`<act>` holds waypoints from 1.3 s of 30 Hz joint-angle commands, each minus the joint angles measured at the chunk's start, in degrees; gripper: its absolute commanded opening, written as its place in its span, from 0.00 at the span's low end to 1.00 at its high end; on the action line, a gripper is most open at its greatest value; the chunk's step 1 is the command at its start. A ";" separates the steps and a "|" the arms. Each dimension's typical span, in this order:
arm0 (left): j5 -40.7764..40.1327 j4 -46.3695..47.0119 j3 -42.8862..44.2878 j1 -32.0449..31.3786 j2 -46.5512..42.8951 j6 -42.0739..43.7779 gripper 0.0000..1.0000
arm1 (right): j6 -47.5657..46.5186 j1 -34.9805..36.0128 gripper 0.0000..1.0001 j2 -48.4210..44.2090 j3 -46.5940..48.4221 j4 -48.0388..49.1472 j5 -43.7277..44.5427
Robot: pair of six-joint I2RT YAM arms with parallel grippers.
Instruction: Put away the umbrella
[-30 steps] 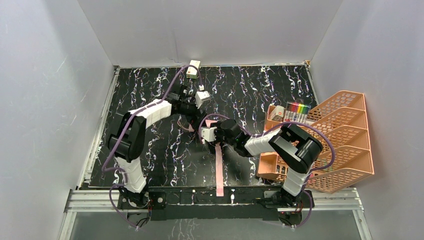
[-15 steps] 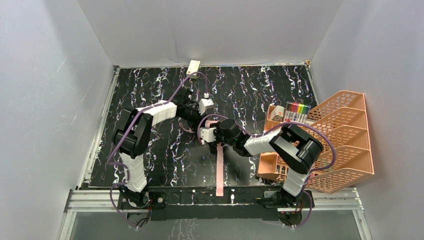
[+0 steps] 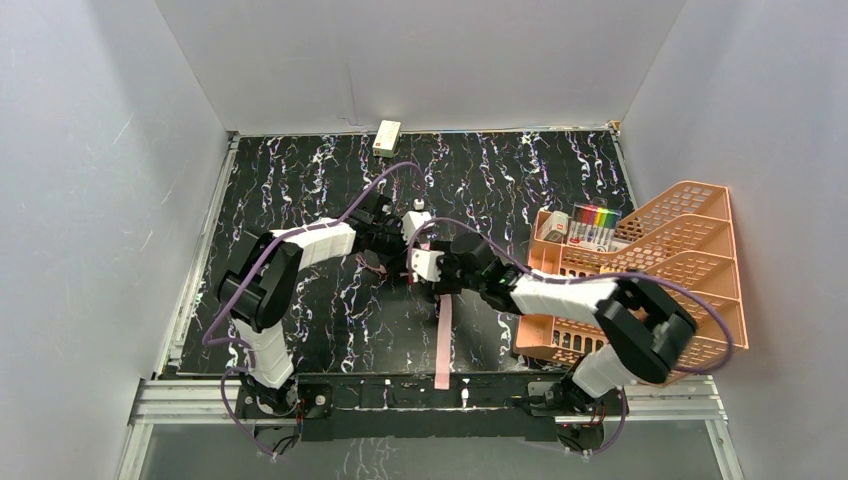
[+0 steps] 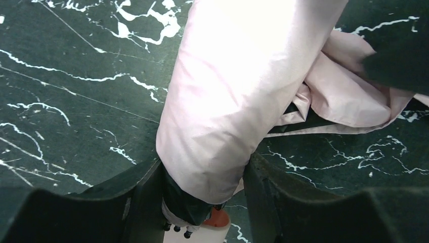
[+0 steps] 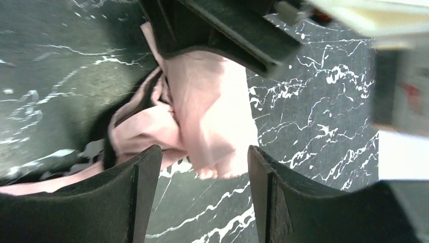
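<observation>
The umbrella (image 4: 227,101) lies folded on the black marbled table, pale pink outside with black showing at its folds. My left gripper (image 4: 202,169) is shut on it, one jaw pressed against each side of the bundle. From above, the left gripper (image 3: 398,243) and right gripper (image 3: 425,268) meet at the table's middle and hide most of the umbrella. Its pink strap (image 3: 442,340) trails towards the near edge. My right gripper (image 5: 202,157) stands open just above the umbrella's (image 5: 212,111) loose end, with pink cloth showing between its jaws.
An orange mesh rack (image 3: 690,270) stands at the right, with coloured markers (image 3: 597,218) in its back compartment. A small cream box (image 3: 386,137) lies against the back wall. Grey walls enclose the table on three sides.
My left gripper has moved down and closed on the umbrella. My right gripper has let go and opened, and its elbow has swung to the right.
</observation>
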 commanded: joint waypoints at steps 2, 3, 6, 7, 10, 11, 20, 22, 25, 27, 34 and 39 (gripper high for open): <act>-9.33 1.57 -2.12 0.29 -0.80 1.55 0.00 | 13.39 0.43 0.71 -13.57 -3.50 -6.88 -4.89; -9.27 1.68 -2.25 0.23 -0.79 1.47 0.00 | 14.49 0.45 0.71 -16.22 -4.38 -7.12 -5.11; -9.41 1.90 -2.37 -0.26 -0.88 1.26 0.00 | 22.70 0.24 0.70 -23.22 -6.88 -7.12 -3.29; -9.60 1.99 -2.55 -0.47 -0.88 1.28 0.00 | 24.86 -0.09 0.70 -25.11 -7.38 -7.50 -1.25; -10.46 2.60 -3.21 -1.29 -0.89 1.52 0.00 | 31.84 -4.19 0.70 -28.01 -7.45 -9.55 -0.99; -10.77 2.63 -3.36 -1.64 -0.88 1.54 0.00 | 34.39 -6.82 0.70 -28.11 -6.75 -10.64 -3.18; -20.03 10.48 -9.53 -6.41 -4.33 4.88 0.00 | 42.50 -27.41 0.73 -15.21 7.47 -14.64 -25.46; -23.04 13.51 -12.12 -7.76 -5.65 6.74 0.00 | 41.61 -27.97 0.74 -11.59 10.89 -15.09 -26.74; -25.88 18.10 -16.45 -9.39 -7.60 9.86 0.00 | 40.64 -28.50 0.78 -6.41 15.27 -14.68 -30.92; -26.44 19.99 -17.62 -10.42 -8.64 10.35 0.00 | 39.14 -28.50 0.79 -2.42 18.99 -16.02 -32.77; -32.19 24.65 -20.16 -14.32 -8.17 13.67 0.00 | 27.56 -28.44 0.89 11.72 34.59 -30.86 -40.73; -35.50 27.95 -21.84 -16.04 -7.04 15.93 0.00 | 18.16 -26.83 0.92 19.56 43.32 -43.45 -43.85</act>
